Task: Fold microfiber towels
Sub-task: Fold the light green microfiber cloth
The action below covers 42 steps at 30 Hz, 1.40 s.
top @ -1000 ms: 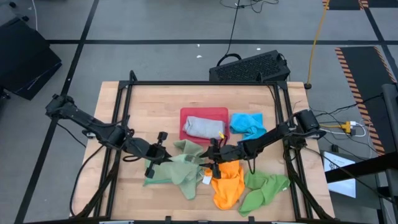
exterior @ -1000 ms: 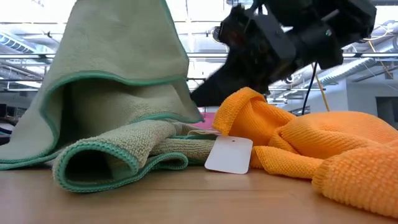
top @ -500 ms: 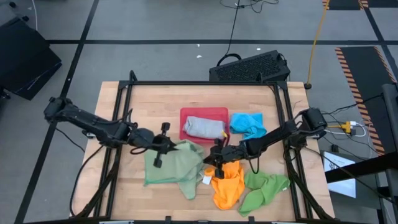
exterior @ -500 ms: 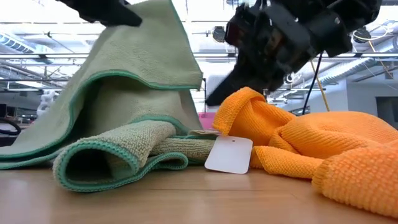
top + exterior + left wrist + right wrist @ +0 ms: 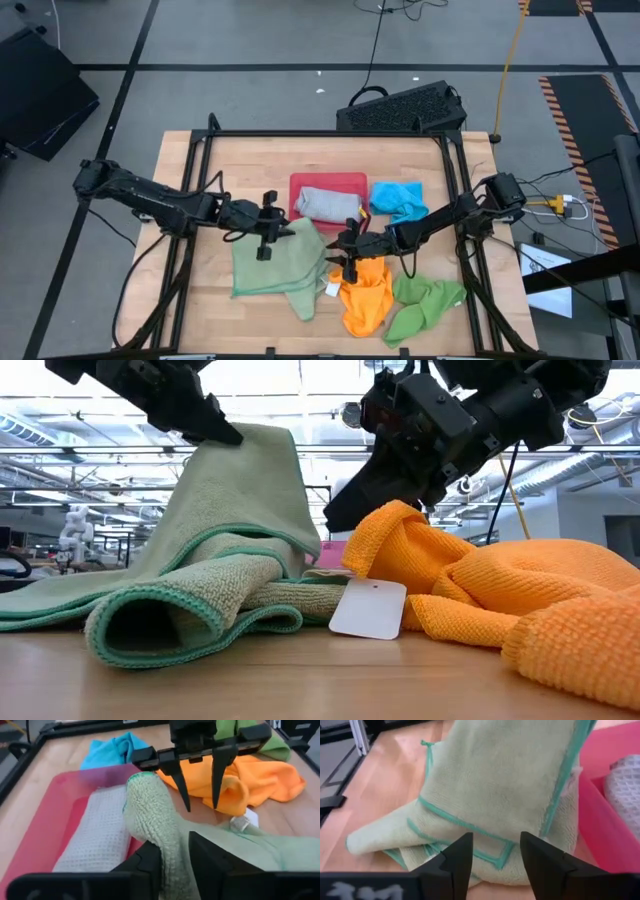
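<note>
A sage green towel [image 5: 278, 265] lies spread left of centre, its far right part raised at my left gripper [image 5: 265, 238], which is opening. In the low view the towel [image 5: 240, 510] slopes from that gripper [image 5: 215, 430] down onto a rolled sage green fold [image 5: 160, 620] on the table. My right gripper [image 5: 346, 252] stands open and empty just right of the towel, over the orange towel's [image 5: 365, 295] far edge. The left wrist view shows its fingers [image 5: 199, 785] apart. My left gripper has a bunched fold of the sage green towel [image 5: 172, 827] between its two fingers, near a trimmed edge [image 5: 131, 780] that sticks up past the fingertips. The fingers come slanting down from the table's left. The bunched part is lifted; the rest drapes onto the table.
A red tray [image 5: 305, 183] with a folded grey towel [image 5: 325, 205] sits just beyond the grippers. A bright blue towel [image 5: 398, 198] lies right of the tray and a bright green towel [image 5: 425, 305] at the near right. A white tag [image 5: 370, 610] rests beside the orange towel. A black frame rims the table.
My left gripper has carried the towel's held part toward the table's right and far side, toward the red tray, and has sunk. The towel's peak has come down, and the cloth has spread flatter over the table's left of centre.
</note>
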{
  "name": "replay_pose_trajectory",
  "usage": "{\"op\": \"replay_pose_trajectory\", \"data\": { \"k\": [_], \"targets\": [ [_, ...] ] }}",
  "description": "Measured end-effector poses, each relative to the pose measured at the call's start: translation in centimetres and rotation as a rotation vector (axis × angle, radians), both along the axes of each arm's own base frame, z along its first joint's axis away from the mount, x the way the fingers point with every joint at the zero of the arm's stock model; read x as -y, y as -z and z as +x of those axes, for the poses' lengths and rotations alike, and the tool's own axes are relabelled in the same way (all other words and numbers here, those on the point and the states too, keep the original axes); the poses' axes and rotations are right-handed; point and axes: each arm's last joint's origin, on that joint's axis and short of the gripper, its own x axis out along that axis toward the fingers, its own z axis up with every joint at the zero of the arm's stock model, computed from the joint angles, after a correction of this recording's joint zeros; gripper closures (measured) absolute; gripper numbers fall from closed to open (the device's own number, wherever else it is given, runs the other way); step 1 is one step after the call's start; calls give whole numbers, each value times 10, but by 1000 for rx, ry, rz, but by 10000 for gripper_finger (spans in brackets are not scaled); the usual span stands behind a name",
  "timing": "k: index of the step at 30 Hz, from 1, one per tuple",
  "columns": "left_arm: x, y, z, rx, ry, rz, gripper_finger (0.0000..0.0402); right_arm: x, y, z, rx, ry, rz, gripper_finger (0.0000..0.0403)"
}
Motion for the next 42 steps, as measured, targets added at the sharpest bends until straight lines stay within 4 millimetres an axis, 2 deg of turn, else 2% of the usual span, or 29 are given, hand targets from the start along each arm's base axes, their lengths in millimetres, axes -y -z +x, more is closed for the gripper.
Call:
{"op": "replay_pose_trajectory", "data": {
  "k": [4, 12, 14, 18, 23, 27, 32, 37, 42],
  "targets": [
    [3, -6, -10, -53, -20, -54, 274, 0, 2, -1, -23, 2, -4, 244],
    [13, 1, -36, -255, -97, -180, 237, 1, 4, -2, -45, 11, 6, 249],
    [19, 4, -41, -295, -97, -184, 236, 1, 4, -2, -45, 11, 6, 249],
    [30, 4, -44, -266, -97, -118, 236, 1, 3, -2, -41, 1, -9, 249],
    [28, 4, -45, -233, -179, -9, 236, 1, 3, -1, -28, -2, -20, 247],
    [24, 4, -43, -226, -195, -4, 236, 3, 9, -1, -40, 24, -126, 233],
    [25, 4, -44, -230, -210, -27, 236, 5, 15, 4, -20, 25, -132, 213],
    [28, 10, -52, -306, -237, -42, 236, 11, 18, 9, 7, 15, -177, 193],
    [27, 15, -61, -382, -323, -70, 236, 20, 19, 12, 1, -54, -156, 196]
  ]
}}
